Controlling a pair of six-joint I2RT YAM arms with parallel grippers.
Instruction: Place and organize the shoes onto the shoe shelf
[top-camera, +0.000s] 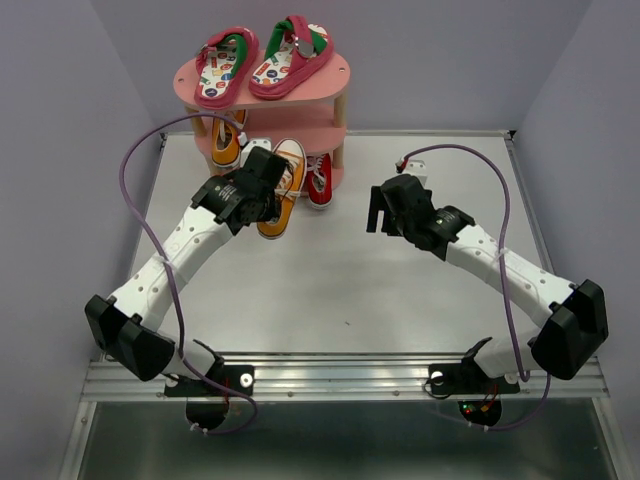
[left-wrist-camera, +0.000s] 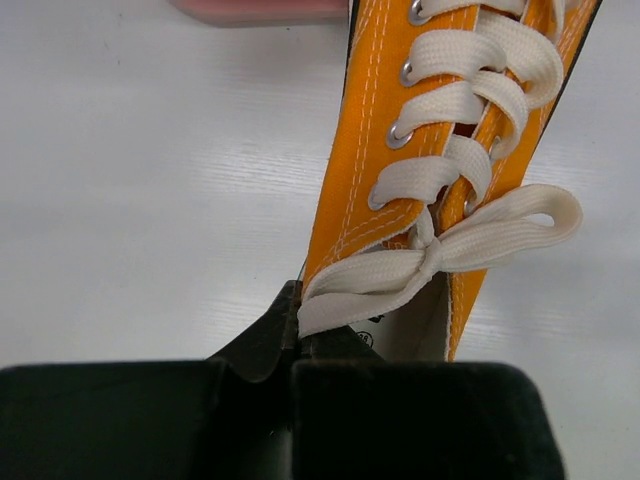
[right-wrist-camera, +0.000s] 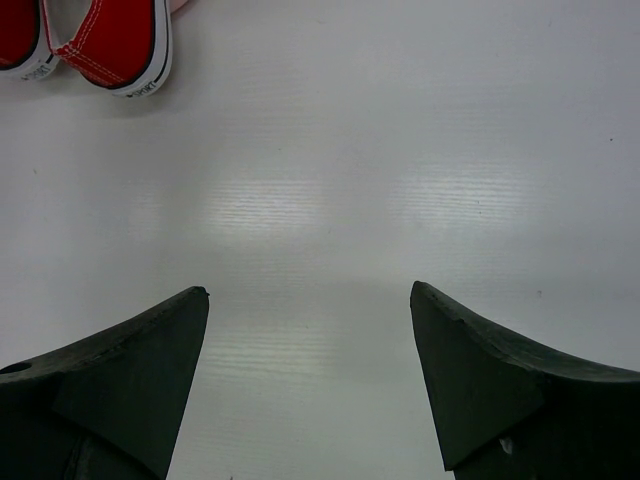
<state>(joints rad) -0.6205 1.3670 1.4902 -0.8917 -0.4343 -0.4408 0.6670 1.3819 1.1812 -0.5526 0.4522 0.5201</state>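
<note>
Orange canvas sneaker (left-wrist-camera: 440, 120) with a white lace bow is clamped in the left claw (left-wrist-camera: 310, 350), just in front of the pink three-tier shoe shelf (top-camera: 338, 72). The right claw (right-wrist-camera: 310, 330) hangs with jaws apart over bare worktop (right-wrist-camera: 400, 150). Lower tiers are mostly hidden under the top board; count: 2 flip-flops (top-camera: 285, 60) on top, 2 orange sneakers (second (top-camera: 225, 145) half covered), 2 red sneakers (right-wrist-camera: 115, 40) cut off by the frame.

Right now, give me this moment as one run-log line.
left gripper: shut on orange sneaker, heel end | right gripper: open, empty | pink flip-flops: top tier of shoe shelf
</note>
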